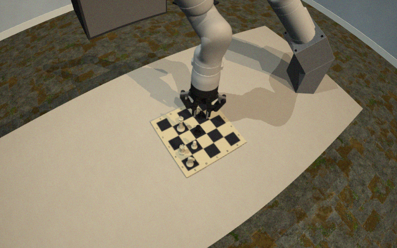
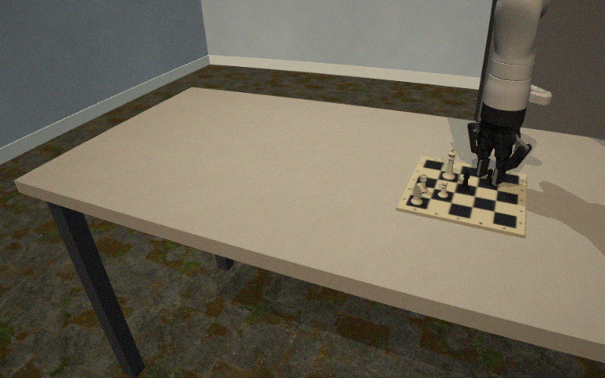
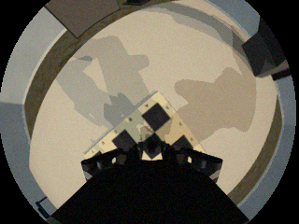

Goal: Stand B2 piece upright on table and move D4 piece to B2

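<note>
A pale robot arm reaches down from the far side onto a small checkered chessboard with a tan border (image 1: pixel 187 173), which lies on a wide beige worktop (image 1: pixel 87 181).

Much of the action is hard to see. The black two-fingered claw (image 1: pixel 201 114) stands upright over the board's far corner, and from above its body covers most of the squares there. Its fingers are partly open, set on either side of a small black pawn (image 2: pixel 489 177) without clamping it. The pawn stands upright on the board. In the wrist view only a dark blur shows between the finger pads. The letters and digits on the border are too small to read, so I cannot tell which square this is.

Just in front stands a second black piece (image 1: pixel 198 129), close to the claw. To the left is a tall white piece (image 1: pixel 181 124). Nearer are a white pawn (image 1: pixel 194 144), a white piece (image 1: pixel 182 149) whose shape is unclear, and a white knight (image 1: pixel 189 161) at the near corner.

The arm rises from a grey block pedestal (image 1: pixel 314 58) at the far right. A grey box (image 1: pixel 122 14), cut off by the frame, sits far left on the mottled brown floor.
</note>
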